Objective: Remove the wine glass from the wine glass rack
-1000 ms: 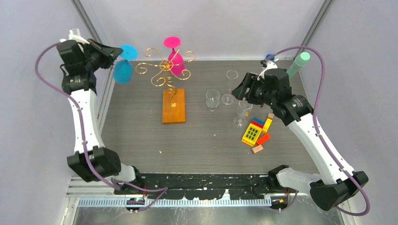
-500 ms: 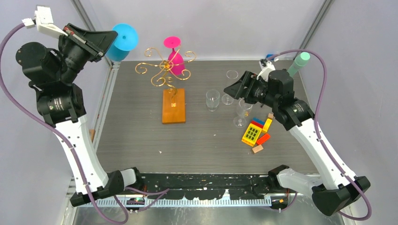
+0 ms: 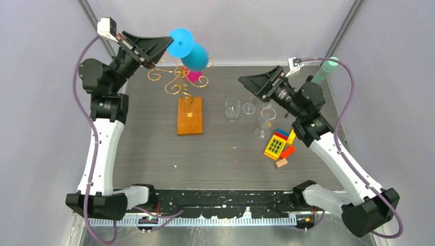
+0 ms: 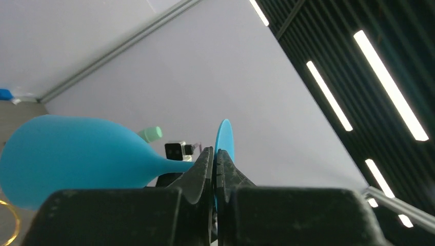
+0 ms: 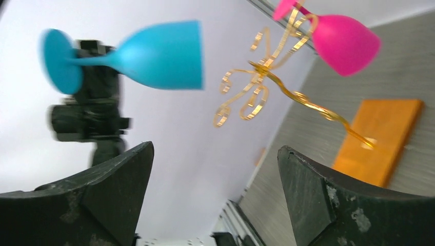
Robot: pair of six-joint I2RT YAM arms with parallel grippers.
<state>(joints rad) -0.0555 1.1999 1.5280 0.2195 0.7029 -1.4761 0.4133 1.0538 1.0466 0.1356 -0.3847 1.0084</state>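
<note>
My left gripper [image 3: 167, 45] is shut on the foot of a blue wine glass [image 3: 194, 55], held sideways high above the gold wire wine glass rack [image 3: 177, 78]. The glass also shows in the left wrist view [image 4: 77, 159] and the right wrist view [image 5: 154, 55]. A pink wine glass [image 3: 192, 75] still hangs upside down on the rack, mostly hidden behind the blue one from above; it is clear in the right wrist view [image 5: 342, 43]. The rack stands on an orange-brown wooden base [image 3: 190, 116]. My right gripper [image 3: 243, 80] is open and empty, raised and pointing toward the rack.
Clear glasses [image 3: 232, 108] stand right of the rack base, one [image 3: 266, 117] under my right arm. Coloured toy blocks [image 3: 279, 145] lie at the right. A black tripod with a mint-green tip [image 3: 327, 68] stands at the back right corner.
My left arm has swung the blue wine glass from the back left corner rightward to above the rack. My right gripper has risen and turned toward the rack.
</note>
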